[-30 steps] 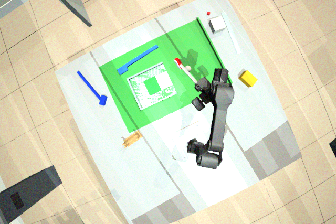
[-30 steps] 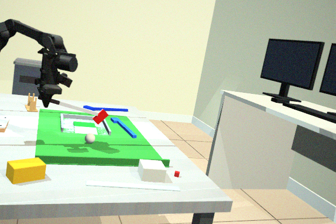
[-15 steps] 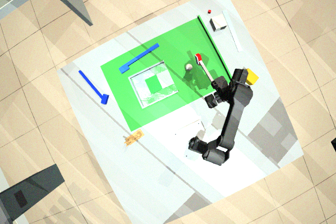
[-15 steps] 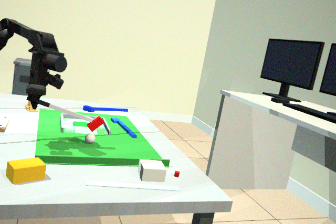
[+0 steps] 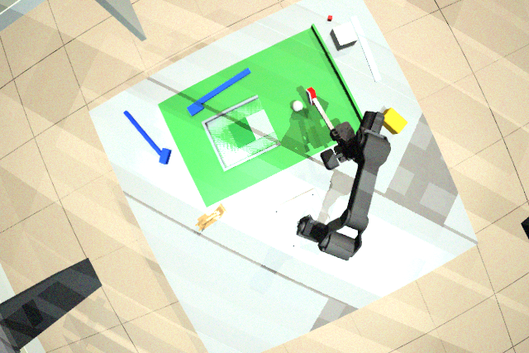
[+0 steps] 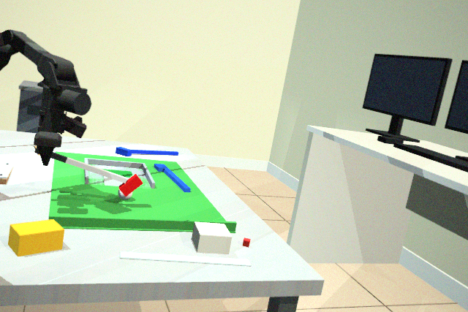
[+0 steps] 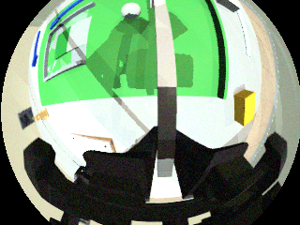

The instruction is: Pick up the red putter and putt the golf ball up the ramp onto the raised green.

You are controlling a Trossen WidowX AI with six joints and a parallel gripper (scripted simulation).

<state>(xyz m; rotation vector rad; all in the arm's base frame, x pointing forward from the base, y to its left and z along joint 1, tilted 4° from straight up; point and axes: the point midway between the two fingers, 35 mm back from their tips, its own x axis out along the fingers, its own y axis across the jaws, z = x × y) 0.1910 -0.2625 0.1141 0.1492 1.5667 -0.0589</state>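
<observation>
My gripper (image 5: 336, 131) (image 6: 46, 160) (image 7: 161, 129) is shut on the dark grip of the red putter (image 5: 322, 113) (image 6: 130, 185) (image 7: 166, 58). The putter's pale shaft slants forward and down, and its red head is tilted, seemingly a little above the green mat (image 5: 282, 59) (image 6: 181, 214) (image 7: 66, 96). The white golf ball (image 5: 297, 105) (image 6: 123, 195) (image 7: 130, 10) lies on the mat between the putter head and the grey-walled enclosure. Head and ball look apart from above. The raised green (image 5: 238, 132) is inside the enclosure, with a white ramp (image 5: 261, 123) on its ball side.
One blue putter (image 5: 221, 89) (image 6: 175, 179) lies on the mat beside the enclosure, another (image 5: 144, 133) (image 6: 151, 152) beyond it. A rail (image 5: 337, 73) (image 6: 143, 223) edges the mat. A yellow block (image 5: 393, 121) (image 6: 36, 237) (image 7: 244, 108), white block (image 5: 344, 35) (image 6: 212, 238) and small red cube (image 5: 330, 17) (image 6: 246, 242) stand outside.
</observation>
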